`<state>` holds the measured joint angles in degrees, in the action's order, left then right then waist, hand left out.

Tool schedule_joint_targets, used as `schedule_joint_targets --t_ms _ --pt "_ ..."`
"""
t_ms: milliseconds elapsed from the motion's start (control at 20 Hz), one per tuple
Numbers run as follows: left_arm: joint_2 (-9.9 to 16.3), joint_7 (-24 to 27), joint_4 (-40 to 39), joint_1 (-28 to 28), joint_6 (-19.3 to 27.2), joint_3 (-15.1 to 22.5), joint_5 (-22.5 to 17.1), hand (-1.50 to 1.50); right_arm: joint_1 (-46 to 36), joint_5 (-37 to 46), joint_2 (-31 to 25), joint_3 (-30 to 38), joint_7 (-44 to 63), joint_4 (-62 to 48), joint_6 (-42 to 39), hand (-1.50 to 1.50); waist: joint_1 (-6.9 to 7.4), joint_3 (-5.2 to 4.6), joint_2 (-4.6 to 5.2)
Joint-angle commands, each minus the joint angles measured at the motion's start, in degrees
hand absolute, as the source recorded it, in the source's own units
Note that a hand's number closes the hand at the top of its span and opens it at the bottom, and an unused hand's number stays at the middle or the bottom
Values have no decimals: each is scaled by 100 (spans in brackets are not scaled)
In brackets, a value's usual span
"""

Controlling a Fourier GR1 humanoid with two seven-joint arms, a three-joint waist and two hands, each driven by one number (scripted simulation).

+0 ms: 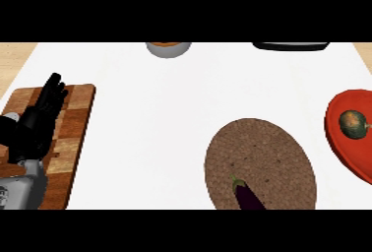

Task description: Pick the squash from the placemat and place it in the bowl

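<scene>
Head view over a white counter point(167, 123). The squash point(353, 123), a small round green-and-tan fruit, lies inside the red bowl point(341, 147) at about three o'clock, the bowl being cut by the right edge of the view. At roughly five o'clock lies the woven brown placemat point(269, 147), which carries only a dark purple eggplant point(249, 196) near its lower rim, stalk pointing up-left; no squash is on the mat. The left hand point(45, 110) shows at nine o'clock over a wooden cutting board point(76, 142), fingers straight and together, pointing up, holding nothing (a resting pose, not a reach). The right hand does not appear, so nothing can be said of its fingers. At twelve o'clock a grey rounded vessel point(169, 48) and, further right, a dark-rimmed object point(291, 46) are cut by the upper edge; what they are cannot be told. Judged from this layout, the placing appears done and the step in hand is the withdrawal. To do it well, the arm should leave upward and clear of the bowl's rim, avoid brushing the eggplant on the way back, and leave the squash settled near the bowl's middle.
</scene>
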<state>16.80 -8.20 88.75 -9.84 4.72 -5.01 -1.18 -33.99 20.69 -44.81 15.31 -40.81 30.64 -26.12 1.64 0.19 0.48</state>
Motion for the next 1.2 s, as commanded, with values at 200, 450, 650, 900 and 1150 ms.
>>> schedule_joint_targets --t_ms 200,450,650,900,1150 --pt "-8 61 -94 -23 -4 -41 11 0 -536 -1451 -866 1165 392 -1221 -2083 -150 -44 5 25" --pt "51 145 56 78 -82 -69 -16 0 -130 -1491 -1287 1172 386 -1528 -2423 -150 54 37 71" --pt "-2 194 -80 64 -76 -118 -76 0 111 -1699 -1432 1275 394 -1544 -2734 -150 -51 53 74" --pt "32 149 -154 -40 -6 -131 14 0 -2 -2009 -1529 1374 859 -1522 -3296 -150 -94 70 78" --pt "-48 153 -14 90 -47 -85 -57 0 14 -2347 -1622 1550 1210 -1431 -3499 -150 -17 83 56"
